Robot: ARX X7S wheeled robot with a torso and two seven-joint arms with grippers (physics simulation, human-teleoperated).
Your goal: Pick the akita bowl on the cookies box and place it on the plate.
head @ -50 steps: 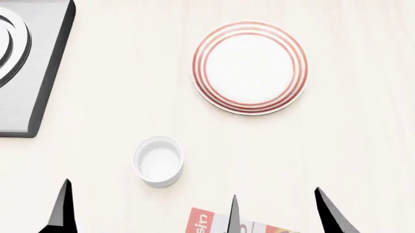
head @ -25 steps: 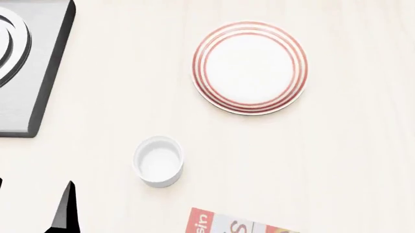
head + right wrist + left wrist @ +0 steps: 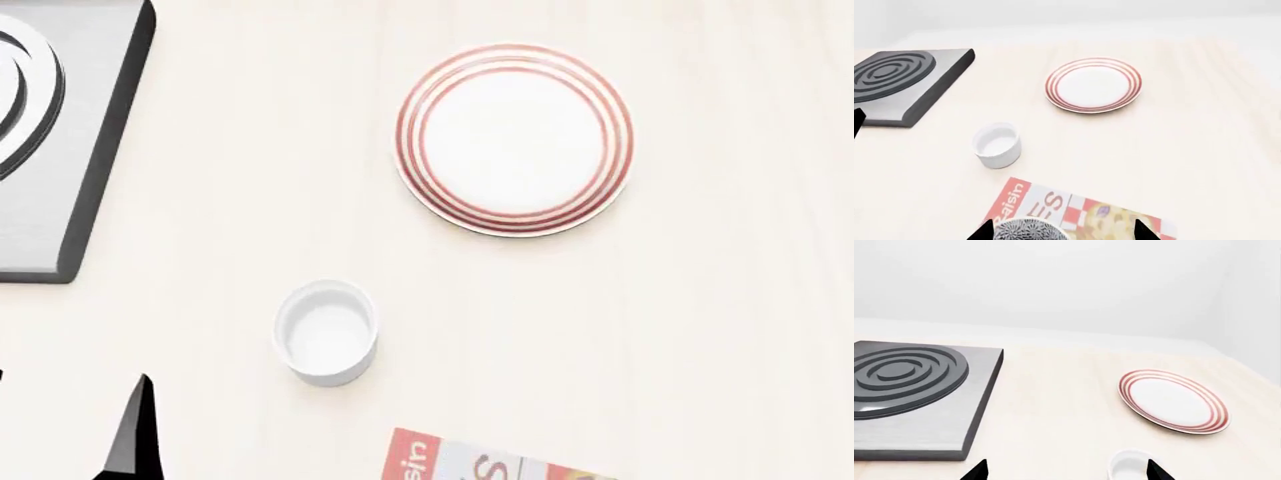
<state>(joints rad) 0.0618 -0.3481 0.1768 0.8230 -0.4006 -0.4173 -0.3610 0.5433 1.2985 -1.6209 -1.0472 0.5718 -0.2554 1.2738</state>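
A grey-and-white speckled round akita bowl (image 3: 1029, 231) sits on the flat red-and-white cardboard cookies box (image 3: 1087, 212), between the right gripper's (image 3: 1061, 231) spread dark fingers (image 3: 1142, 231). The left gripper's (image 3: 1066, 471) fingers (image 3: 1157, 472) are spread too, to the left of a small smooth white cup (image 3: 326, 331). The red-ringed white plate (image 3: 514, 138) lies well apart on the pale wood-grain counter (image 3: 721, 330), open surface around it. A grey ribbed burner slab (image 3: 60, 140) occupies the left edge.

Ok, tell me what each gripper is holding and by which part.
Nothing held. The right gripper is open around the akita bowl; the left gripper is open, empty.
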